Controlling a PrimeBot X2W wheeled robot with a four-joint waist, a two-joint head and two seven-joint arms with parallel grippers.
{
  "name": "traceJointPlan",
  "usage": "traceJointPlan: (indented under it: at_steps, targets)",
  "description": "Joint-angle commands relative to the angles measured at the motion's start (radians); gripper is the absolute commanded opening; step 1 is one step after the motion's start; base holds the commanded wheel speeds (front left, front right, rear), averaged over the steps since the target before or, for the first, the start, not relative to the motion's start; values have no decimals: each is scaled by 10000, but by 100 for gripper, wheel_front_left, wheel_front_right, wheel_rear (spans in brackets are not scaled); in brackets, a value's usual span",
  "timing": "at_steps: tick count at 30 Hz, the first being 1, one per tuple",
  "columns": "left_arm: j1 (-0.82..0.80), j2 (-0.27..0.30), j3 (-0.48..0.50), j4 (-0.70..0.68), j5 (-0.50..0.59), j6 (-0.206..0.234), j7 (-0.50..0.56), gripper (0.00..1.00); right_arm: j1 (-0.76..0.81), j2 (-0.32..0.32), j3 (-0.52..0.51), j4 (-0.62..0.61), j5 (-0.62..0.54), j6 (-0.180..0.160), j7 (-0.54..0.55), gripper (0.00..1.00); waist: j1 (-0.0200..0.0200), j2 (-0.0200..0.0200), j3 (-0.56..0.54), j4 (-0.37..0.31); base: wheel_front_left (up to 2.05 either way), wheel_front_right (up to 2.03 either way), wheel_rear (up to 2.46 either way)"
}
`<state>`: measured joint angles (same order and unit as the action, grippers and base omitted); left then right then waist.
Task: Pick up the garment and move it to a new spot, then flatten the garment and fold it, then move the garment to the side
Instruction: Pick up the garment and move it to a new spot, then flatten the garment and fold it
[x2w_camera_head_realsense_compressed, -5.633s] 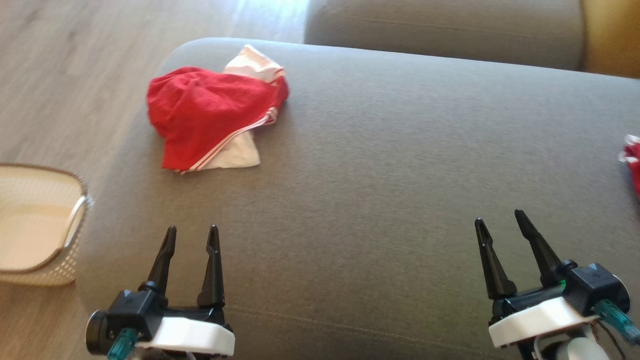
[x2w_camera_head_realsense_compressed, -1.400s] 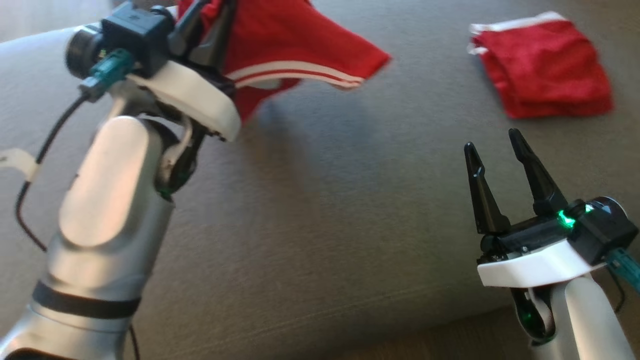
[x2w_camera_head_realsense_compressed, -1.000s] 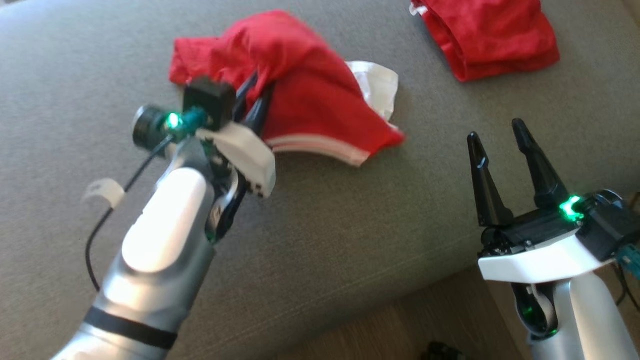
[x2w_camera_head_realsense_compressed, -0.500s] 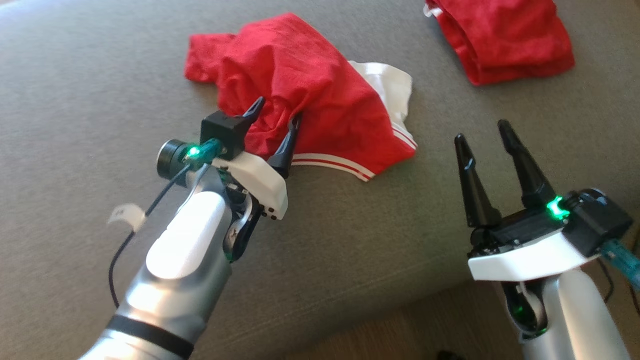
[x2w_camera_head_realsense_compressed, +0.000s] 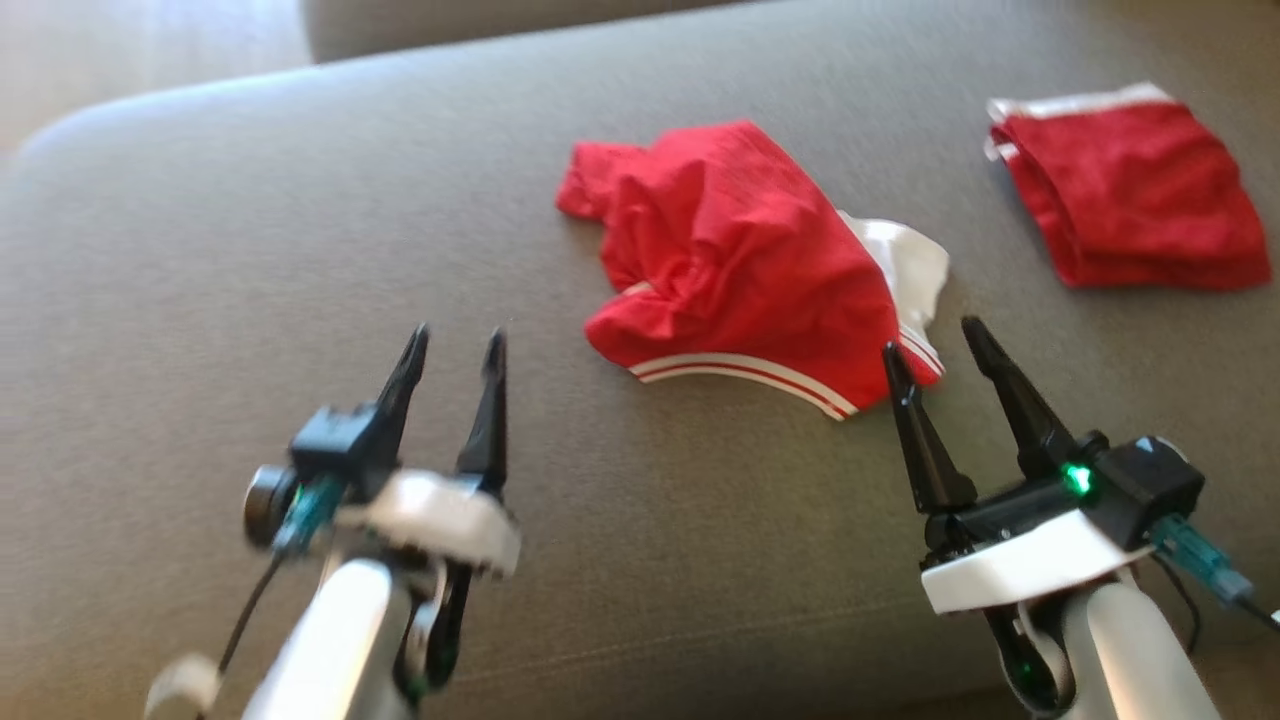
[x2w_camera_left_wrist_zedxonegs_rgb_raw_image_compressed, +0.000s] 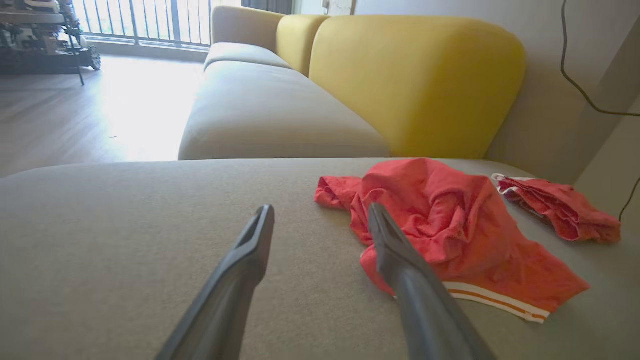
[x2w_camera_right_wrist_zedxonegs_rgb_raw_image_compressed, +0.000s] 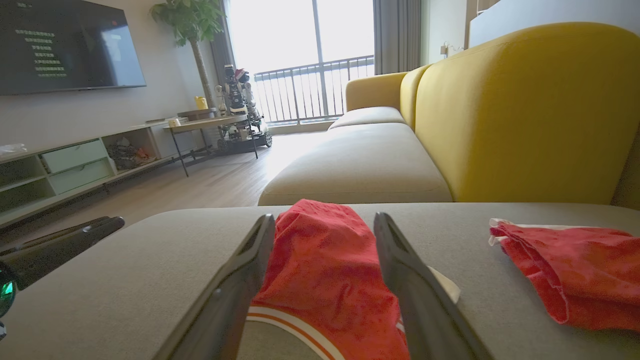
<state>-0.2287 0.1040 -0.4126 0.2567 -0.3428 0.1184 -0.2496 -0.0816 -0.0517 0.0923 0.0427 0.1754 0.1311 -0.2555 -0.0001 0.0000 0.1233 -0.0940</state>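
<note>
Left hand (x2w_camera_head_realsense_compressed: 458, 338): low at the left of the head view, blurred. Its two dark fingers are spread apart with nothing between them, so it has hold of nothing. It is well apart from the garment, over bare grey fabric.
Left hand, wrist view (x2w_camera_left_wrist_zedxonegs_rgb_raw_image_compressed: 320, 210): the fingers point along the seat. The finger on that view's right overlaps the near edge of the red cloth in the picture, but the gap between the fingers is bare.
Sofa seat (x2w_camera_head_realsense_compressed: 250, 250): a broad grey cushion that carries both pieces of red cloth. A yellow backrest (x2w_camera_left_wrist_zedxonegs_rgb_raw_image_compressed: 415, 75) rises behind it, and a wooden floor (x2w_camera_left_wrist_zedxonegs_rgb_raw_image_compressed: 65, 120) lies off to the left.
Garment (x2w_camera_head_realsense_compressed: 740, 260): a crumpled red piece on the seat, a little right of the middle. It is bunched and creased at the top. A hem with white stripes curves along its near edge, and a white part shows at its right side. It also shows in the left wrist view (x2w_camera_left_wrist_zedxonegs_rgb_raw_image_compressed: 440, 225) and in the right wrist view (x2w_camera_right_wrist_zedxonegs_rgb_raw_image_compressed: 320, 260).
Right hand (x2w_camera_head_realsense_compressed: 930, 338): at the lower right, fingers spread wide and gripping nothing. Its tips are at the near right corner of the striped hem. Whether they touch the cloth cannot be told.
Right hand, wrist view (x2w_camera_right_wrist_zedxonegs_rgb_raw_image_compressed: 325, 219): the red cloth shows between the parted fingers, lying on the seat beyond them.
Second red piece (x2w_camera_head_realsense_compressed: 1130, 195): folded flat with a white edge. It lies at the far right of the seat, apart from the garment.
</note>
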Motion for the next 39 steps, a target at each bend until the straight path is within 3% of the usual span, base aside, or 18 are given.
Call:
traceJointPlan:
  at_steps: [1,15,22,39]
  targets:
    - [31,166,464,-619,170,79,-118,100,-39,14,160,-281,-94,-4,-63,100,1,0,-490,456,0,0,0]
    - [3266,24,2194,-3553,2136,203,-121,100,1147,14,-607,-304,-243,-4,-63,100,1,0,-1394,978,0,0,0]
    - [4123,-226,2730,-3778,2451,127,-121,100,1518,14,-643,-348,-288,-4,-63,100,1,0,-1508,961,0,0,0]
    - [4199,-476,2751,-3723,2890,-136,-122,100,1519,14,-478,-283,-309,-4,-63,100,1,0,-1572,874,0,0,0]
